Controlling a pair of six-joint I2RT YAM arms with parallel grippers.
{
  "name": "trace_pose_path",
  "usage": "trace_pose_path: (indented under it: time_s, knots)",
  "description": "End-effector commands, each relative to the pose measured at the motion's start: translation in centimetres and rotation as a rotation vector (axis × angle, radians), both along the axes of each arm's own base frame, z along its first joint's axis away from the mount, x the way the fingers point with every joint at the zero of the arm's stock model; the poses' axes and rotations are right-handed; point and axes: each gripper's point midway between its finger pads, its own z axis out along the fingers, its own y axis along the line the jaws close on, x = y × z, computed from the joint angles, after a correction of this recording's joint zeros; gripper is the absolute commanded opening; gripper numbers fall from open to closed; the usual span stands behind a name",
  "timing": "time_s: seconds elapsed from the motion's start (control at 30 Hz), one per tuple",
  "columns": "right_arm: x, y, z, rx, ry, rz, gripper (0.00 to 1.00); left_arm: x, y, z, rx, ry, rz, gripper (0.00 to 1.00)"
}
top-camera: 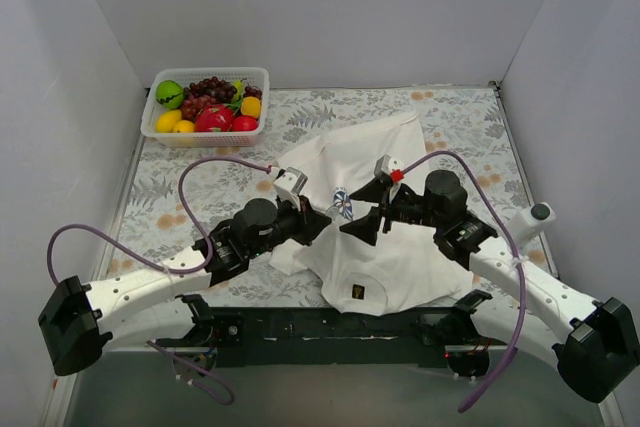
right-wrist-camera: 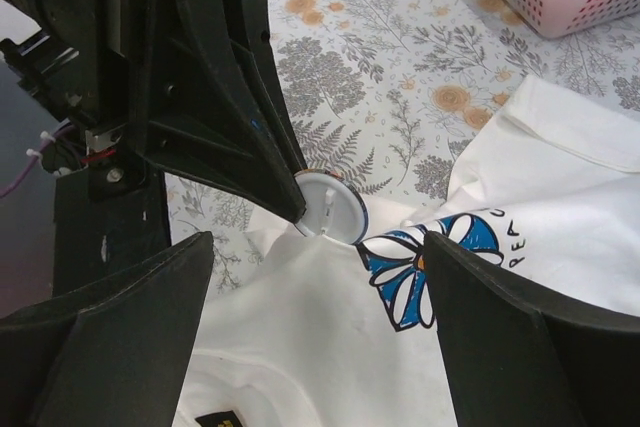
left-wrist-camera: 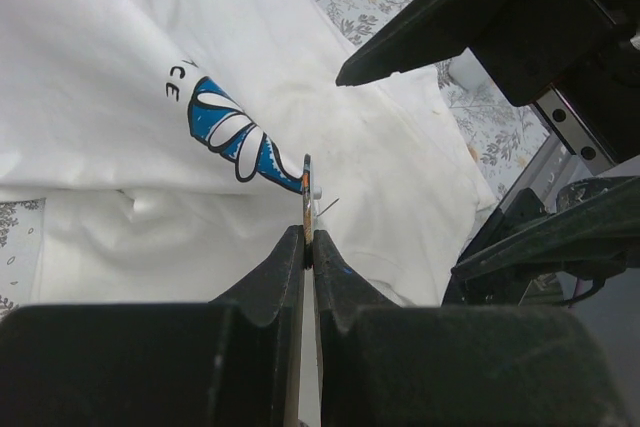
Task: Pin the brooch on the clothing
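- left tool (left-wrist-camera: 308,237): fingers pressed together, pinching the brooch (left-wrist-camera: 307,190) by its rim; from the left wrist the disc shows edge-on, standing upright out of the fingertips.
- right tool (right-wrist-camera: 315,247): fingers spread wide, holding nothing; they stand one on each side of the brooch (right-wrist-camera: 330,207) and the daisy print (right-wrist-camera: 410,267), high over the bench.
- from the right wrist the brooch shows its pale round back with a small post in the middle; its lower edge meets a raised fold of the t-shirt (right-wrist-camera: 560,217), just beside the blue-and-white daisy print. whether the pin has gone through the cloth cannot be told.
- from above, the two tools meet tip to tip over the chest of the t-shirt (top-camera: 400,257), left tool (top-camera: 318,219) and right tool (top-camera: 365,219) close together by the print (top-camera: 342,204).
- the t-shirt lies crumpled on the bench (top-camera: 470,127), collar toward the arm bases, its dark neck label (top-camera: 358,291) facing up.
- the bench carries a floral-patterned cover.
- a white basket (top-camera: 205,71) of mixed fruit sits at the far left corner, well apart from the shirt.
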Motion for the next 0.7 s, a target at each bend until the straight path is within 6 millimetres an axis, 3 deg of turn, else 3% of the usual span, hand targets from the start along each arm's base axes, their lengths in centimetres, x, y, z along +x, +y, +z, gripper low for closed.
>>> trace_pose_path:
  time_s: [0.0,0.47,0.67]
  knots:
    - [-0.7,0.7,1.9,0.048,-0.072,0.103,0.88,-1.9,0.0,2.2,-0.028,-0.066,-0.118,0.00]
    - [-3.3,1.3,3.4,0.115,-0.057,0.321,0.79,-5.1,0.8,3.2,-0.047,-0.107,-0.263,0.00]
    - [-4.0,1.5,3.6,0.133,-0.040,0.370,0.76,-5.1,0.4,3.2,-0.048,-0.112,-0.280,0.00]
